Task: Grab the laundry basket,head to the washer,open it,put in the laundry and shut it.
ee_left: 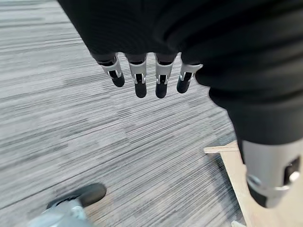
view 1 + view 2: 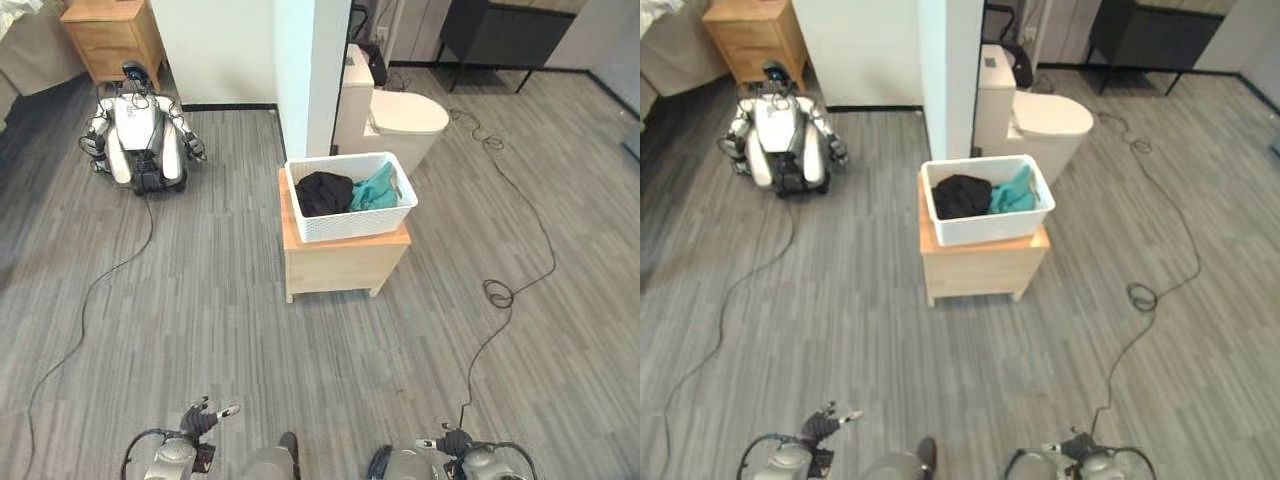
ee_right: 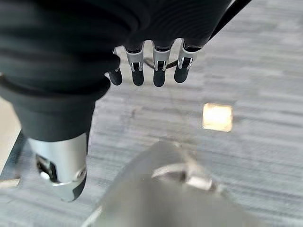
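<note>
Nothing of the task was yet done. The white laundry basket (image 2: 351,196), holding a black garment (image 2: 323,192) and a teal one (image 2: 376,188), sat untouched on the small wooden bench (image 2: 340,262), well apart from both hands. The left hand (image 2: 203,421) and right hand (image 2: 447,441) hung low with fingers relaxed and apart, empty. Walking up, grasping, the washer steps all remained.
</note>
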Controlling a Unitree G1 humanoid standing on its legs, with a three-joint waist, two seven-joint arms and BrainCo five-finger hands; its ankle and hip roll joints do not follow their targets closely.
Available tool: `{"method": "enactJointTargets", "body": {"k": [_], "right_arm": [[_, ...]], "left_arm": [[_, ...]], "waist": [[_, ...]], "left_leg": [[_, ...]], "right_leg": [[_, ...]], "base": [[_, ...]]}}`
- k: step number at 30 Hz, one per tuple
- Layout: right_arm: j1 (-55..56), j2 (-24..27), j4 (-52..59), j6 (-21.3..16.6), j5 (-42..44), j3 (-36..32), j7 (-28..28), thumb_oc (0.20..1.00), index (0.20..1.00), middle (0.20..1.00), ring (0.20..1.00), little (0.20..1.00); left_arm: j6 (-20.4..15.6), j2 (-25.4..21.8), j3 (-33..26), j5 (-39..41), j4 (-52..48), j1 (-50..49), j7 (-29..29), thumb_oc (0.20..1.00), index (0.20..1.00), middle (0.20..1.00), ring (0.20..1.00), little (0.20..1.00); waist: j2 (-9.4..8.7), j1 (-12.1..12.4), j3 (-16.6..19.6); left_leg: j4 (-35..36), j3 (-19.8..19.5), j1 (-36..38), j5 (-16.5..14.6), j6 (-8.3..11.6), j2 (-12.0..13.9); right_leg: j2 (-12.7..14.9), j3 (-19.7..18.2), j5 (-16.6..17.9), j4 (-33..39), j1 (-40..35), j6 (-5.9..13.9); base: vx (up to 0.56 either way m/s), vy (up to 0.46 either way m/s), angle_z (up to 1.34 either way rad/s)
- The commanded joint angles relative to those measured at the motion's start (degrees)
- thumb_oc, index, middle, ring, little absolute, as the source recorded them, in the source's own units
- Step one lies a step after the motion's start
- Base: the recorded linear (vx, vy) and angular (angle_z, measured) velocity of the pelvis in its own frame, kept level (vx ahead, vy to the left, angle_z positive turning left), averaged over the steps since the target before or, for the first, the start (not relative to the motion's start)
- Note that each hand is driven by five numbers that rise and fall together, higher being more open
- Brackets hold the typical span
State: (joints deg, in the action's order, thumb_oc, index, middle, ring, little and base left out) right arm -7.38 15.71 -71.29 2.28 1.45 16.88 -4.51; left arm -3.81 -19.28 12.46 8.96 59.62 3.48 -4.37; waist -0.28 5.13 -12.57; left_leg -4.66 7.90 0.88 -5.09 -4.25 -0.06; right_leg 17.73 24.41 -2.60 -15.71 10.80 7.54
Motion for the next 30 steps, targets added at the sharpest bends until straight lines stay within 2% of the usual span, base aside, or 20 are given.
{"method": "enactJointTargets", "body": {"k": [1, 2, 3, 7, 10, 12, 13, 14, 15, 17, 18, 19, 20, 22, 23, 26, 27, 28, 29, 30], "right_arm": [[0.2, 1.6, -0.4, 0.4, 0.6, -1.8, -0.5, 1.000, 1.000, 1.000, 1.000, 1.000], [0.8, 1.5, -1.0, 0.6, 0.8, -2.8, -0.3, 1.000, 1.000, 1.000, 1.000, 1.000], [1.4, 1.4, -1.4, 0.7, 0.9, -3.4, 0.1, 1.000, 1.000, 1.000, 1.000, 1.000], [3.4, 1.6, -2.5, 0.8, 1.2, -5.2, 0.8, 1.000, 1.000, 1.000, 1.000, 1.000], [5.1, 1.5, -2.7, 0.5, 1.7, -6.0, 1.0, 1.000, 1.000, 1.000, 1.000, 1.000], [7.2, 1.3, -4.0, 0.2, 2.7, -6.5, 1.3, 1.000, 1.000, 1.000, 1.000, 1.000], [7.5, 1.2, -4.4, -0.1, 3.4, -6.6, 1.2, 1.000, 1.000, 1.000, 1.000, 1.000], [7.5, 1.2, -4.4, -0.1, 3.4, -6.6, 1.2, 1.000, 1.000, 1.000, 1.000, 1.000], [7.3, 1.3, -4.3, -0.8, 4.3, -6.3, 0.9, 1.000, 1.000, 1.000, 1.000, 1.000], [7.1, 2.0, -2.4, -1.3, 5.3, -6.1, 0.0, 1.000, 1.000, 1.000, 1.000, 1.000], [7.1, 1.9, -2.4, -1.3, 5.3, -6.1, -0.1, 1.000, 1.000, 1.000, 1.000, 1.000], [6.4, 3.6, 3.7, -2.5, 7.8, -6.2, -1.2, 1.000, 1.000, 1.000, 1.000, 1.000], [6.5, 3.6, 3.8, -2.4, 7.8, -6.2, -1.2, 1.000, 1.000, 1.000, 1.000, 1.000], [6.2, 4.6, 7.2, -2.7, 8.3, -6.3, -1.5, 1.000, 1.000, 1.000, 1.000, 1.000], [6.8, 6.5, 13.1, -3.1, 7.5, -6.6, -1.5, 1.000, 1.000, 1.000, 1.000, 1.000], [7.0, 9.9, 21.8, -3.6, 6.4, -7.8, -1.7, 1.000, 1.000, 1.000, 1.000, 1.000], [7.0, 9.9, 21.8, -3.6, 6.4, -7.8, -1.7, 1.000, 1.000, 1.000, 1.000, 1.000], [6.8, 10.5, 24.0, -3.7, 6.3, -7.9, -1.9, 1.000, 1.000, 1.000, 1.000, 1.000], [5.7, 11.5, 27.1, -4.2, 5.8, -7.8, -2.7, 1.000, 1.000, 1.000, 1.000, 1.000], [5.7, 11.5, 27.1, -4.2, 5.8, -7.8, -2.7, 1.000, 1.000, 1.000, 1.000, 1.000]], "left_arm": [[-1.7, -0.4, 0.5, -0.6, -1.3, 0.6, -0.4, 1.000, 1.000, 1.000, 1.000, 1.000], [-2.1, -0.2, 1.1, -1.4, -1.7, 1.5, -0.3, 1.000, 1.000, 1.000, 1.000, 1.000], [-2.3, -0.1, 1.2, -1.6, -2.0, 1.7, -0.2, 1.000, 1.000, 1.000, 1.000, 1.000], [-2.5, 0.5, 0.6, -0.6, -3.8, 0.8, 0.2, 1.000, 1.000, 1.000, 1.000, 1.000], [-2.6, 1.0, 0.0, -0.1, -3.6, 0.2, 0.3, 1.000, 1.000, 1.000, 1.000, 1.000], [-2.9, 2.3, -1.7, 2.8, -1.9, -0.4, -0.3, 1.000, 1.000, 1.000, 1.000, 1.000], [-3.0, 2.7, -2.5, 4.2, -1.5, -0.8, -0.7, 1.000, 1.000, 1.000, 1.000, 1.000], [-3.0, 2.7, -2.6, 4.2, -1.5, -0.8, -0.7, 1.000, 1.000, 1.000, 1.000, 1.000], [-3.2, 3.2, -3.8, 6.4, -1.6, -1.5, -0.7, 1.000, 1.000, 1.000, 1.000, 1.000], [-2.9, 2.8, -4.4, 8.0, -2.7, -1.9, -1.1, 1.000, 1.000, 1.000, 1.000, 1.000], [-2.9, 2.8, -4.5, 8.0, -2.7, -1.9, -1.1, 1.000, 1.000, 1.000, 1.000, 1.000], [-3.4, 2.3, -5.5, 9.9, -5.2, -2.1, -1.7, 1.000, 1.000, 1.000, 1.000, 1.000], [-3.4, 2.3, -5.5, 9.9, -5.2, -2.1, -1.7, 1.000, 1.000, 1.000, 1.000, 1.000], [-3.7, 2.3, -5.4, 10.2, -6.5, -2.5, -1.6, 1.000, 1.000, 1.000, 1.000, 1.000], [-3.6, 2.0, -5.4, 9.8, -8.7, -3.5, -1.3, 1.000, 1.000, 1.000, 1.000, 1.000], [-3.9, 1.7, -5.4, 9.5, -10.7, -4.5, -1.5, 1.000, 1.000, 1.000, 1.000, 1.000], [-3.9, 1.7, -5.4, 9.5, -10.7, -4.5, -1.5, 1.000, 1.000, 1.000, 1.000, 1.000], [-4.0, 1.7, -5.5, 9.6, -11.2, -4.8, -1.8, 1.000, 1.000, 1.000, 1.000, 1.000], [-4.2, 1.6, -5.7, 9.6, -12.2, -5.3, -2.3, 1.000, 1.000, 1.000, 1.000, 1.000], [-4.2, 1.6, -5.7, 9.6, -12.2, -5.3, -2.3, 1.000, 1.000, 1.000, 1.000, 1.000]], "waist": [[-1.60, -1.5, -2.6], [-2.03, -3.0, -2.5], [-2.04, -3.6, -2.6], [-2.18, -4.5, -2.3], [-3.27, -5.2, -1.3], [-3.41, -6.4, 0.6], [-3.05, -6.3, 1.1], [-2.91, -6.4, 1.2], [-2.94, -5.6, 1.4], [-3.64, -4.7, 0.1], [-3.92, -5.0, 0.3], [-5.50, -3.8, -2.1], [-5.40, -3.8, -2.1], [-5.50, -3.3, -2.6], [-5.18, -2.8, -2.8], [-5.34, -2.0, -2.8], [-5.35, -2.0, -2.8], [-5.05, -1.5, -2.7], [-4.24, -0.4, -2.4], [-4.25, -0.4, -2.3]], "left_leg": [[-3.3, -3.1, -2.7, -2.5, 3.15, 0.6], [-3.1, -4.7, -1.2, -3.8, 3.79, 0.0], [-3.2, -5.5, 0.0, -4.8, 4.06, 0.1], [-3.4, -6.8, 4.5, -8.0, 4.63, 0.3], [-2.9, -8.0, 7.7, -9.9, 4.87, 0.1], [-2.5, -9.9, 11.9, -10.6, 5.83, 3.4], [-4.1, -10.4, 12.0, -8.8, 6.57, 5.0], [-4.1, -10.5, 12.0, -8.8, 6.66, 5.2], [-12.2, -10.8, 8.6, -2.9, 7.38, 7.5], [-27.6, -11.9, 0.6, 4.0, 7.60, 9.1], [-27.5, -12.2, 0.2, 4.3, 7.55, 8.8], [-37.2, -9.6, -7.1, 7.6, 6.66, 10.7], [-37.4, -9.6, -7.2, 7.5, 6.67, 10.8], [-36.1, -7.8, -9.2, 6.5, 6.76, 11.3], [-31.0, -5.3, -9.9, 4.6, 6.96, 11.9], [-18.0, -2.8, -11.1, 2.3, 7.65, 11.4], [-18.0, -2.8, -11.1, 2.3, 7.65, 11.4], [-14.0, -3.4, -11.9, 3.3, 8.12, 11.3], [-5.7, -6.0, -12.0, 7.5, 9.37, 10.4], [-5.6, -6.0, -12.0, 7.5, 9.37, 10.4]], "right_leg": [[-0.6, -3.3, 4.8, 9.1, -4.1, 1.19], [0.9, -7.8, 8.4, 14.1, -1.6, 2.86], [1.6, -9.3, 9.8, 16.1, -0.6, 3.58], [2.9, -8.3, 11.8, 17.3, 0.5, 4.71], [1.9, -10.4, 11.7, 15.6, -0.5, 4.55], [-1.9, -12.7, 10.1, 10.7, 0.3, 3.10], [-3.9, -12.6, 8.8, 9.4, 0.1, 1.91], [-4.0, -12.5, 8.7, 9.3, 0.2, 1.83], [-6.7, -11.5, 6.6, 9.7, -1.9, -0.35], [-9.3, -11.1, 4.7, 10.7, -4.9, -3.38], [-8.9, -10.9, 4.8, 10.8, -4.6, -3.35], [-10.7, -10.1, 2.3, 11.8, -7.8, -6.05], [-10.8, -10.0, 2.3, 11.8, -7.8, -6.06], [-11.2, -9.7, 1.5, 12.2, -9.0, -6.09], [-11.8, -9.3, 0.3, 12.6, -10.7, -6.00], [-11.0, -8.2, -1.1, 13.1, -12.4, -4.78], [-11.0, -8.3, -1.1, 13.1, -12.5, -4.78], [-11.2, -8.2, -1.6, 13.3, -13.2, -4.56], [-11.9, -7.9, -2.5, 13.8, -14.9, -4.12], [-11.9, -7.9, -2.5, 13.8, -14.9, -4.12]], "base": [[0.37, -0.171, 0.33], [0.39, -0.184, 0.46], [0.50, -0.233, 0.59], [0.33, -0.172, 0.36], [0.37, -0.191, 0.33], [0.58, -0.372, 0.40], [0.27, -0.217, -0.13], [0.29, -0.343, -0.27], [0.23, -0.381, -0.22], [0.18, -0.391, -0.23], [0.13, -0.436, -0.21], [0.09, -0.308, -0.31], [0.09, -0.307, -0.14], [0.13, -0.065, 0.06], [0.27, -0.067, 0.13], [0.21, 0.037, 0.05], [0.15, 0.068, 0.10], [0.27, 0.128, 0.04], [0.27, 0.128, 0.03], [0.38, 0.181, 0.04]]}}
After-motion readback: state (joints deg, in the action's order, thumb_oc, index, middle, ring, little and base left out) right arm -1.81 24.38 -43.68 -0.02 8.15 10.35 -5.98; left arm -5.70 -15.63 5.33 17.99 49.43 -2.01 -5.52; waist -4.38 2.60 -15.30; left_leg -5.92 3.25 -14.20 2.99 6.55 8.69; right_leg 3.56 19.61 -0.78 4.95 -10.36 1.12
